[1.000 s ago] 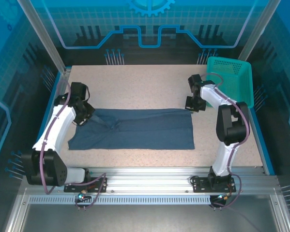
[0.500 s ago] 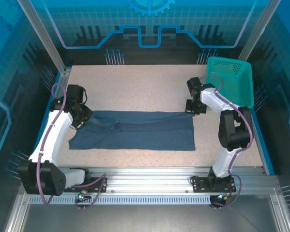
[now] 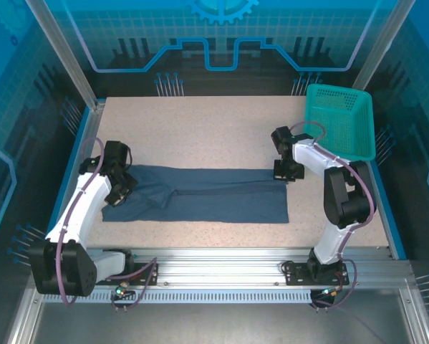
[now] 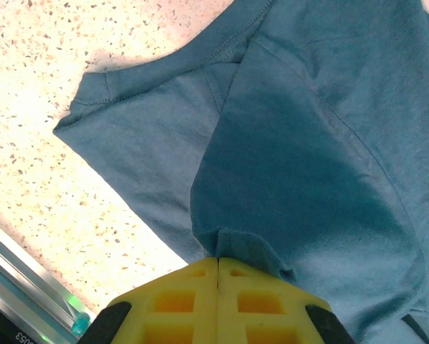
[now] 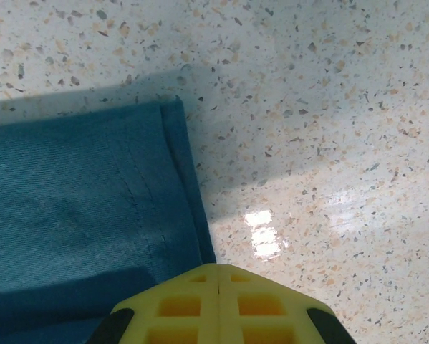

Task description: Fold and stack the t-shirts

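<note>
Slate-blue t-shirt point(image 3: 207, 197) on desk point(image 3: 200, 129), partly held up, long axis running left to right. Left pincer point(image 4: 218, 259) clamped tight on its left end, right pincer point(image 5: 218, 268) on far right corner; fold toward near edge next, probably.

**Where things lie on the table**

We see the t-shirt point(image 3: 200, 195) lying on the table point(image 3: 214, 122), partly held up. It stretches left to right across the near half, closer to the arms' bases than to the far edge. The left claw point(image 3: 119, 195) is on the shirt's left end, by the sleeve, with a fold of cloth caught between its tips. The right claw point(image 3: 286, 174) is at the shirt's far right corner, its tips meeting over the hem. The basket point(image 3: 343, 122) sits at the table's far right corner, behind and right of the right claw, apart from the shirt.
</note>
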